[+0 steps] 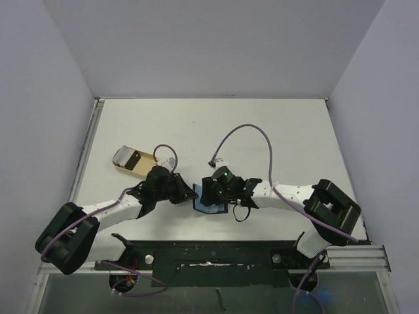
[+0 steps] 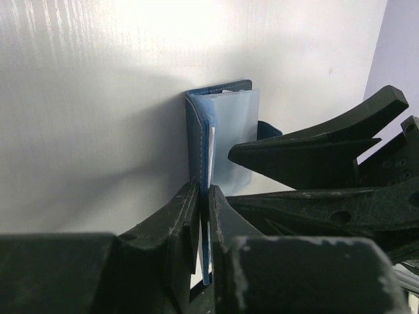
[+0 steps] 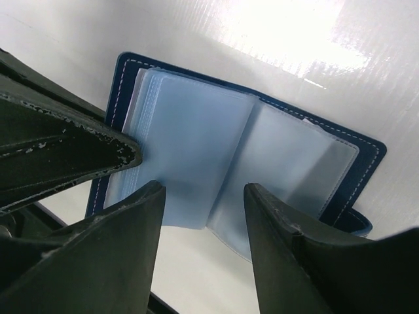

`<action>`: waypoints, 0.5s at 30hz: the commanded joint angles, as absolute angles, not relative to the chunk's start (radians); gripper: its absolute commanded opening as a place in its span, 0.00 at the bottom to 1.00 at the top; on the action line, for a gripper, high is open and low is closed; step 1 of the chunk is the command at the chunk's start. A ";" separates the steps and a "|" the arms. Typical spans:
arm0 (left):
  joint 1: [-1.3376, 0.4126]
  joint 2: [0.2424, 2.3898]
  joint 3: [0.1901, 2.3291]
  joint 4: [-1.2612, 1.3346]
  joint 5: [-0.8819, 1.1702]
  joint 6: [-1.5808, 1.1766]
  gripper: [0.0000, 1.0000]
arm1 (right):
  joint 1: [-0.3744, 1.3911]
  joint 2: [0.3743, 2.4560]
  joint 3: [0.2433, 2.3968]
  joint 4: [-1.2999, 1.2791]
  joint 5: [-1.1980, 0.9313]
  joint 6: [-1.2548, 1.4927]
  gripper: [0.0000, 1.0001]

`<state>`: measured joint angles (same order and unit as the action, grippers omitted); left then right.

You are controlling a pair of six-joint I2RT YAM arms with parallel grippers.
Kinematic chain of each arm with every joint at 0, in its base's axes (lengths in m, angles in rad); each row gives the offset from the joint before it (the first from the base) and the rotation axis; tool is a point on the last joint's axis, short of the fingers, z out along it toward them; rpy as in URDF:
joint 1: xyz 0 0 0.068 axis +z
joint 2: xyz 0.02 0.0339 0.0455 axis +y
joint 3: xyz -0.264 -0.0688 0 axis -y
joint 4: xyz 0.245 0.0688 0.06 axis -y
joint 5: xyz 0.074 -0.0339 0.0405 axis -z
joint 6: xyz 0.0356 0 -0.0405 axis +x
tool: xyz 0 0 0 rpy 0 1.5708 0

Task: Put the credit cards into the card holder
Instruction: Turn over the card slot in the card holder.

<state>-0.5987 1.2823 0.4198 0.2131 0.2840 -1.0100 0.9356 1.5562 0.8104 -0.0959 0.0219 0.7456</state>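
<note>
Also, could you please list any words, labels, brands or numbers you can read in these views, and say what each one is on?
None can be read.
Card holder: clear sleeves and a stitched blue cover, no print seen.
Tan object far left on the table: too small to tell whether it bears any text.

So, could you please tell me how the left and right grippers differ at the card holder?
The left gripper has its fingers pinched on the cover edge of the card holder; the right gripper has its fingers spread over the open sleeves, gripping nothing. Both sit at the card holder.
</note>
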 commanded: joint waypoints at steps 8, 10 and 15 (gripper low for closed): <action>-0.595 1.266 0.431 0.268 0.285 -1.008 0.00 | 0.918 1.557 0.776 0.056 -0.083 0.755 0.59; -0.595 1.265 0.429 0.270 0.285 -1.010 0.00 | 0.917 1.560 0.772 0.061 -0.087 0.756 0.61; -0.594 1.264 0.429 0.271 0.287 -1.011 0.00 | 0.914 1.573 0.773 0.061 -0.097 0.756 0.64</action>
<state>-0.5987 1.2823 0.4194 0.2131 0.2840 -1.0100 0.9169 1.5562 0.7715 -0.0051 -0.0704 0.7494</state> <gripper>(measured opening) 0.021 0.628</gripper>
